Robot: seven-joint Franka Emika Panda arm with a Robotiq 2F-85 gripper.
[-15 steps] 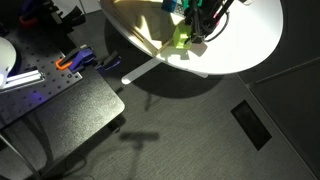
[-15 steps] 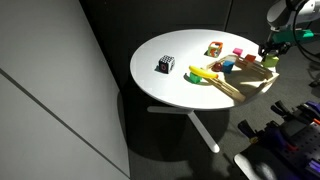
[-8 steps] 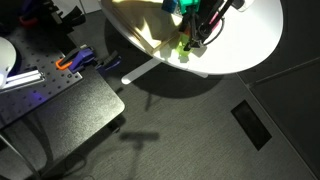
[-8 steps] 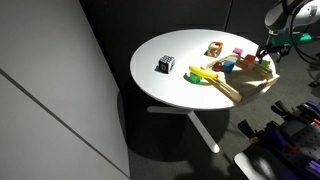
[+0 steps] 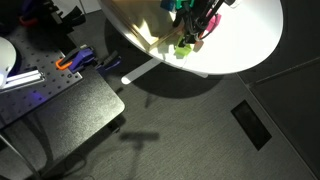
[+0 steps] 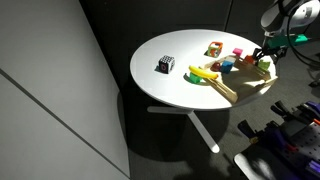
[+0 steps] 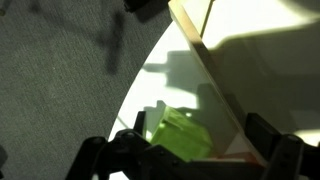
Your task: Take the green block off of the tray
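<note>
Round white counter (image 6: 160,90) on a white pedestal leg (image 6: 203,132). Black-and-white patterned cube (image 6: 166,65) sits alone, well apart from the other pieces. Yellow elongated piece (image 6: 205,73) lies beside a teal-blue block (image 6: 227,66). Pink block (image 6: 238,54) and orange-yellow block (image 6: 214,48) farther back. Dark floor with rectangular hatch (image 5: 250,125). Orange item (image 5: 68,63), too small to identify.

In both exterior views the round table (image 5: 250,45) (image 6: 175,85) is shared: it is seen steeply from above, cropped, and obliquely from farther off, whole. Its edge is framed closely in the wrist view.
</note>
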